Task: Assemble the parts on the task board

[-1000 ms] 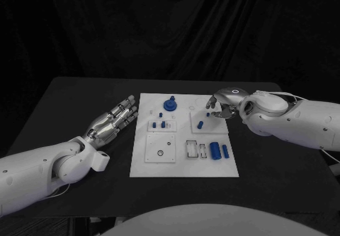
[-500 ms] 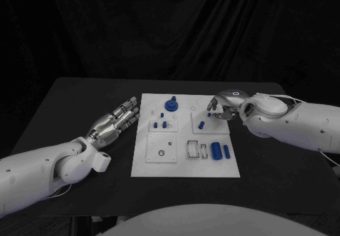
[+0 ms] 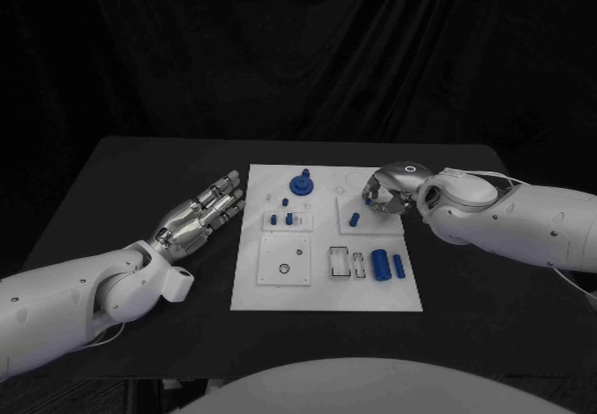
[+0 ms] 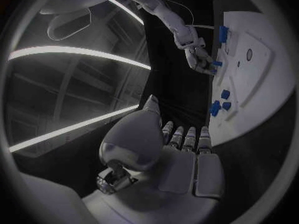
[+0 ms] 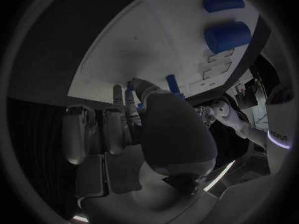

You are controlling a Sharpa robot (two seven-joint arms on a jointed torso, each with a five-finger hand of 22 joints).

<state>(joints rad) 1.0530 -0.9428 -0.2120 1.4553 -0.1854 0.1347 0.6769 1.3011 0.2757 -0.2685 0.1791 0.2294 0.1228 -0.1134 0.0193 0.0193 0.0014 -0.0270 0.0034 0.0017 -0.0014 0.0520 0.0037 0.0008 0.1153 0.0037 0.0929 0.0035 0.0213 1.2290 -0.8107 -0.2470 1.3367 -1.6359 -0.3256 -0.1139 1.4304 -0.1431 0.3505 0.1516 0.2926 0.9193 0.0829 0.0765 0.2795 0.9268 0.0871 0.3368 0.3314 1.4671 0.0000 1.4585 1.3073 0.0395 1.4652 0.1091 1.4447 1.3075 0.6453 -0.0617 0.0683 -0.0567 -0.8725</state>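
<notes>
The white task board (image 3: 326, 289) lies in the middle of the black table. My right hand (image 3: 387, 191) hovers over the board's far right corner, fingers curled down, and pinches a small blue peg (image 5: 129, 86) at its fingertips (image 4: 206, 64). A second blue peg (image 3: 354, 219) stands just in front of it. A blue round knob (image 3: 300, 183) sits at the board's far middle, with small blue pegs (image 3: 284, 217) nearer. Two blue cylinders (image 3: 386, 264) lie at the near right. My left hand (image 3: 199, 214) hovers open beside the board's left edge, holding nothing.
A white square plate with a hole (image 3: 284, 259) and a rectangular slot (image 3: 338, 260) sit on the board's near half. Bare black table (image 3: 137, 172) surrounds the board, and a dark curtain hangs behind it.
My right hand has curled in and sunk a little toward the board's far right corner, and its arm has edged left. The left hand has stayed put.
</notes>
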